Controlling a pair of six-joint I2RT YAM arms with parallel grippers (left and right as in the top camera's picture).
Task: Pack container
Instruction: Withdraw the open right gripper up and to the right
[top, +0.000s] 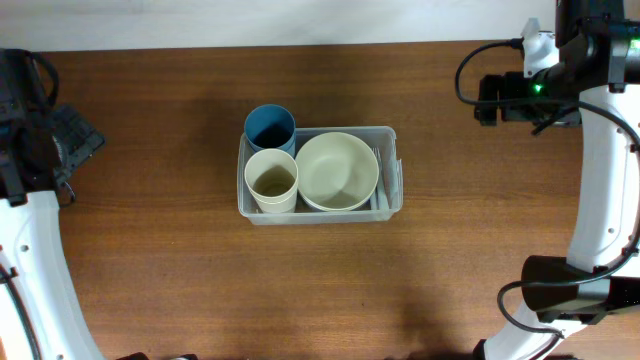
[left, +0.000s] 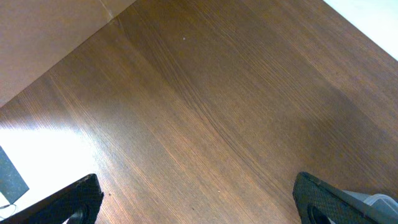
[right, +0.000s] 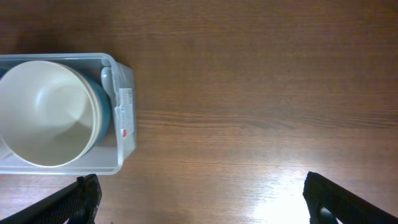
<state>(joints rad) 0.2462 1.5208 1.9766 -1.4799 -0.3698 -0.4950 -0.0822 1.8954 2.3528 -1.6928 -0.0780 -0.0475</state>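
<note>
Container (top: 330, 215) sits mid-table (top: 150, 260), packed tight: cream bowl (top: 337, 171) fills the right, cream cup (top: 271, 180) and blue cup (top: 269, 127) block the left. Open wood on every side.

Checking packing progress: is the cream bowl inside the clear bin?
Inside: the round cream bowl sits between the walls of the clear rectangular plastic bin.

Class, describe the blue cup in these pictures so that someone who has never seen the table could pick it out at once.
In the middle of the wooden table sits a clear plastic container. At its left end in the overhead view stand two tall cups, beside a wide cream bowl. The blue cup is the one nearer the picture's top edge; the cream cup is its paler neighbour.
</note>
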